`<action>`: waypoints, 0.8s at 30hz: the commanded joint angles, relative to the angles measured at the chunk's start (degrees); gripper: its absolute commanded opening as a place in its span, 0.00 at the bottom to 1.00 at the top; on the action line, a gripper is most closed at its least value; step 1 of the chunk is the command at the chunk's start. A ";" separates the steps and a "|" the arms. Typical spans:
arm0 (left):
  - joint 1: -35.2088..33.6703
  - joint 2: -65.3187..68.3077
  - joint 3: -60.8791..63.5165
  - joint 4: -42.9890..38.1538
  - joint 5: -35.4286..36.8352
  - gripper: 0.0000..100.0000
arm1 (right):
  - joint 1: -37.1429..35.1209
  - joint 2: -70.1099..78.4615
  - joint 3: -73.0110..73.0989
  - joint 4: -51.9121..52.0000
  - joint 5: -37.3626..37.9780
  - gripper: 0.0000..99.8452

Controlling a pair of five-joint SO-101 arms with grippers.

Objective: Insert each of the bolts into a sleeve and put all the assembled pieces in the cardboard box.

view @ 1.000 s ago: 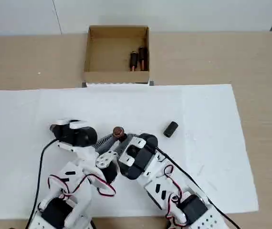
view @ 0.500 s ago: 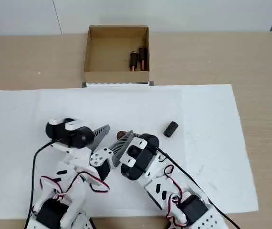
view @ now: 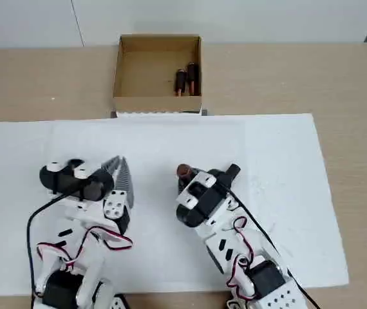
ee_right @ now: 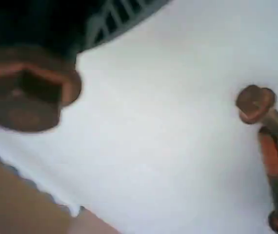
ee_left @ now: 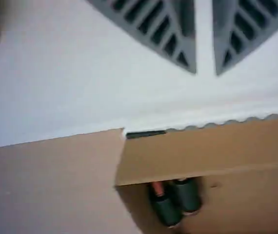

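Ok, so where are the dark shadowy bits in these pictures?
High view: the light is even, with just faint shade on the white paper close by the arms. Left wrist view: the darkest shadow lies inside the cardboard box, under its near wall, around the two assembled pieces. Right wrist view: the bolt looks dark, shaded by the right end effector gripping it.

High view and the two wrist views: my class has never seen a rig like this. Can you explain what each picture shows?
These are two robot arms at a table. The high view looks down from a fixed camera; each wrist view comes from a camera on one arm. The left end effector is open and empty. The right end effector grips a bolt. A black sleeve lies beside it on white paper. The cardboard box holds two assembled pieces.
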 commanded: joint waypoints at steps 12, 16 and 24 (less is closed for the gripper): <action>-8.53 -0.44 14.99 -0.88 -5.45 0.01 | 11.65 -0.40 -1.67 4.79 -3.25 0.00; -8.53 -0.44 15.16 -1.58 -5.36 0.01 | 11.82 0.22 -5.98 5.76 -3.25 0.00; -8.44 -0.26 15.16 -0.35 -5.19 0.01 | 11.82 2.33 -13.01 15.43 -8.26 0.00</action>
